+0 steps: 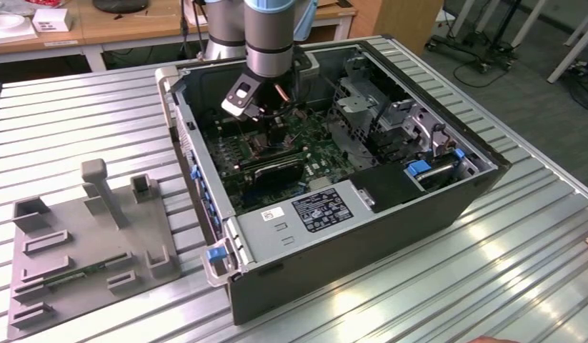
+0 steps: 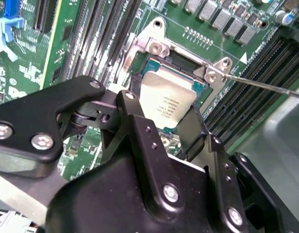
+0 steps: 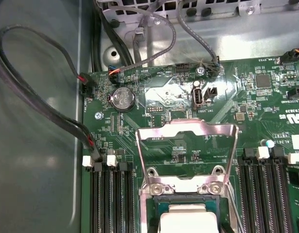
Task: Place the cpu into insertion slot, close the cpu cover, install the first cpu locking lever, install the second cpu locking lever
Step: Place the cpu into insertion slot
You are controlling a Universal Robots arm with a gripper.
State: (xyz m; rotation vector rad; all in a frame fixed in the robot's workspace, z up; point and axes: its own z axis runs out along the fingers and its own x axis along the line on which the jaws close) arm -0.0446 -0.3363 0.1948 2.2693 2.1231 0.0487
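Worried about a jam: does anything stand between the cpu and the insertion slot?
Nothing visible does. The cpu cover is swung open clear of the insertion slot, and the cpu lies right at it in the pincer.

In the exterior view, looks down from high onto the computer case (image 1: 370, 243). In both wrist views, sits close over the motherboard (image 2: 256, 48) (image 3: 159, 92), sharing the insertion slot (image 2: 154, 48) (image 3: 183, 187).

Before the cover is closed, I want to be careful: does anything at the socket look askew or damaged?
Nothing stands out. The cpu, in the gripper, lies square to the insertion slot; the cpu cover stands open.
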